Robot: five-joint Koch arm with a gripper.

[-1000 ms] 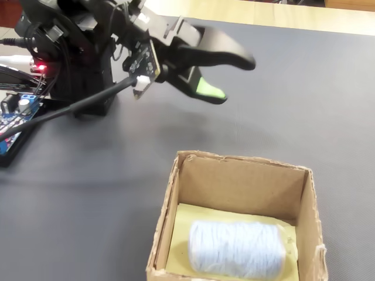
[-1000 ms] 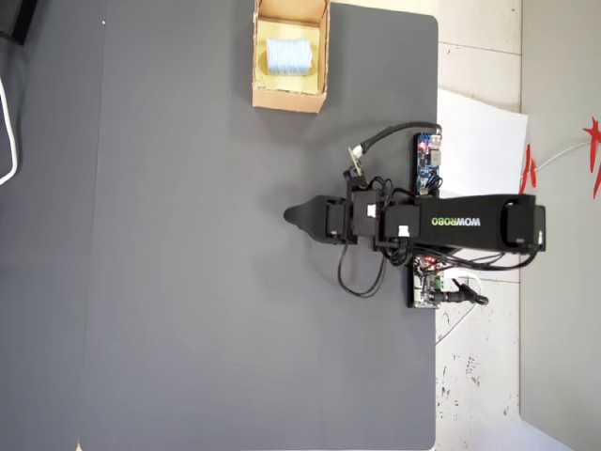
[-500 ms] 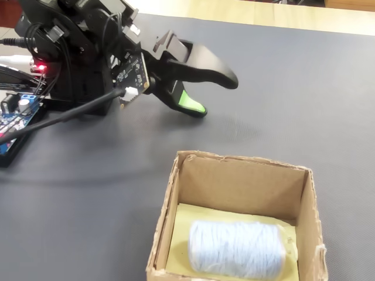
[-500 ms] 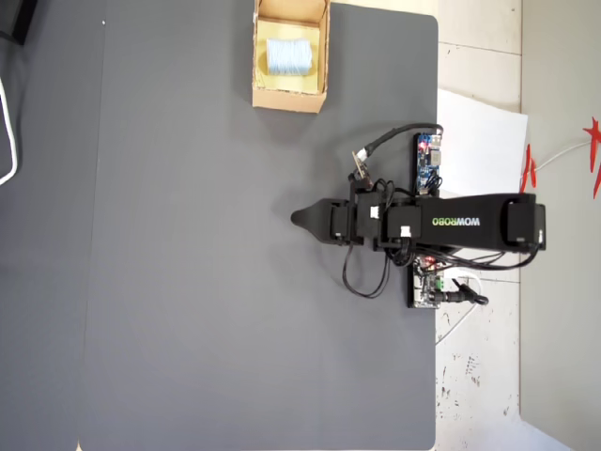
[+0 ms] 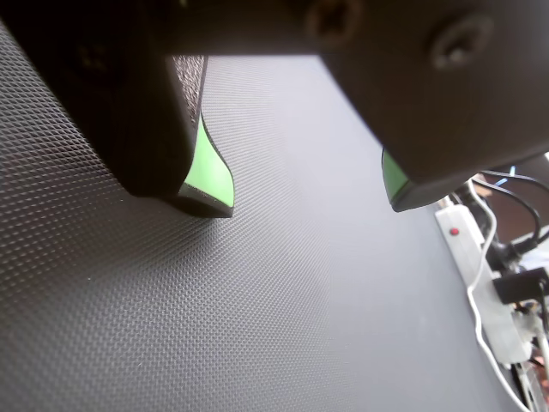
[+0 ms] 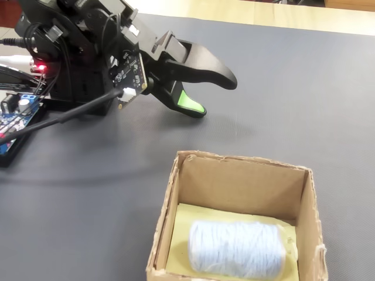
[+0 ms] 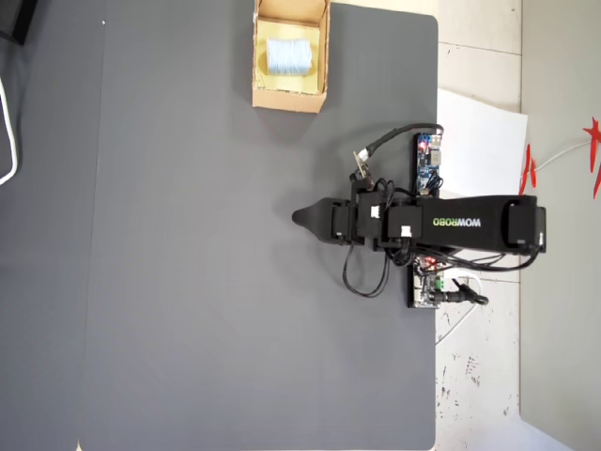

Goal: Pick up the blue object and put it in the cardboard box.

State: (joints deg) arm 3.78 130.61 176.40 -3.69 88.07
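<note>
Pale blue object (image 6: pixel 236 247) inside cardboard box (image 6: pixel 243 185); gripper (image 6: pixel 218 93) parted, empty.

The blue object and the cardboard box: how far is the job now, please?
It looks done. The blue object lies on the yellowish floor inside the cardboard box. Nothing is in hand: the gripper is away from the box, low over the dark mat, and the wrist view shows only bare mat between its open green-padded fingers. Nothing seems left to do.
</note>
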